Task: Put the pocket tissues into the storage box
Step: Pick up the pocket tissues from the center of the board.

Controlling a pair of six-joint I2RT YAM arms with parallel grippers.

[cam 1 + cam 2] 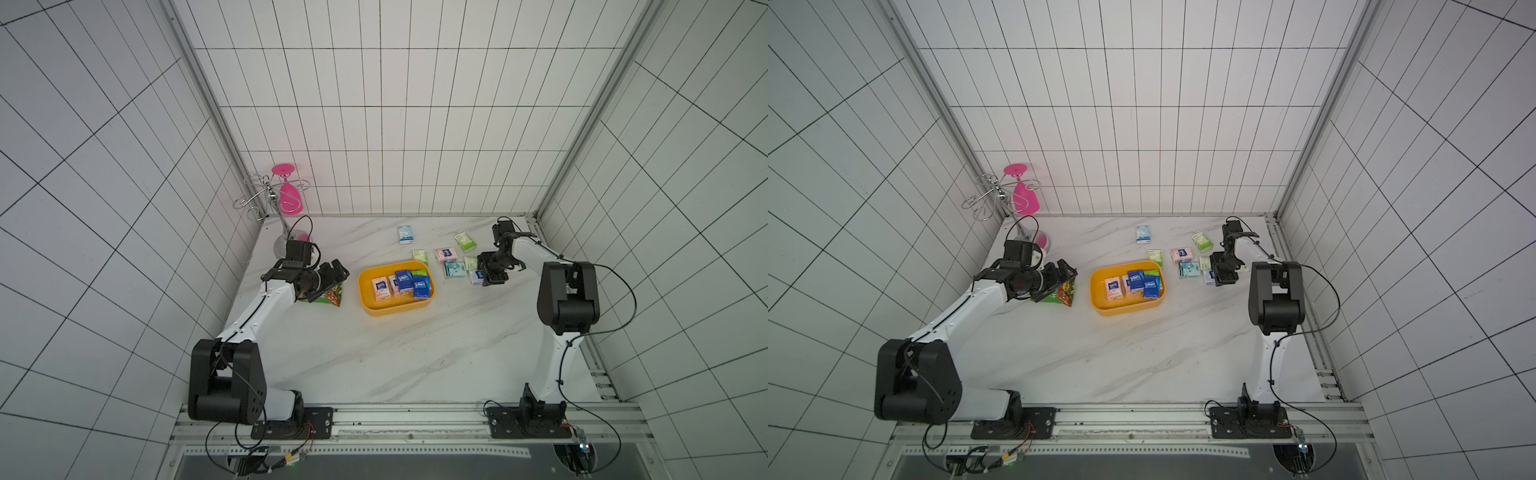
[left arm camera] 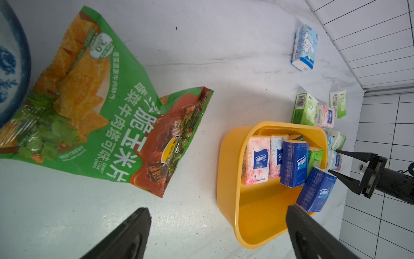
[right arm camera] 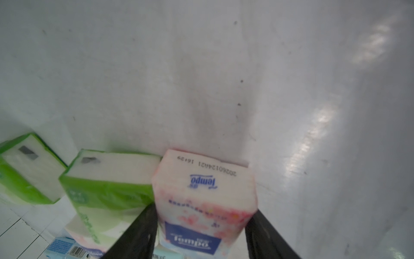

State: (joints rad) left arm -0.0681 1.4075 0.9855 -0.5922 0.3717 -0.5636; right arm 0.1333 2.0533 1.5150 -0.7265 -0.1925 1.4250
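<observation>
The yellow storage box [image 1: 365, 291] [image 1: 1096, 291] [image 2: 226, 157] sits mid-table and holds several pocket tissues, among them dark blue [image 1: 403, 280] [image 2: 293, 163] and pink [image 1: 380, 289] packets. More pocket tissues lie loose behind and to the right of it: a white-blue one [image 1: 405, 234], green ones [image 1: 464, 242] and a teal one [image 1: 455, 268]. My right gripper [image 1: 486, 276] [image 3: 205, 209] is down among them, its fingers closing in on both sides of a pink packet [image 3: 201, 186] [image 1: 478, 276]. My left gripper [image 1: 334, 276] [image 2: 218, 209] hangs open and empty, left of the box.
A green-and-orange snack bag [image 1: 330, 297] [image 2: 100, 112] lies under my left gripper. A blue-and-white dish [image 2: 13, 67] sits beside it. A wire rack with a pink glass [image 1: 286, 195] stands at the back left corner. Tiled walls close the table on three sides.
</observation>
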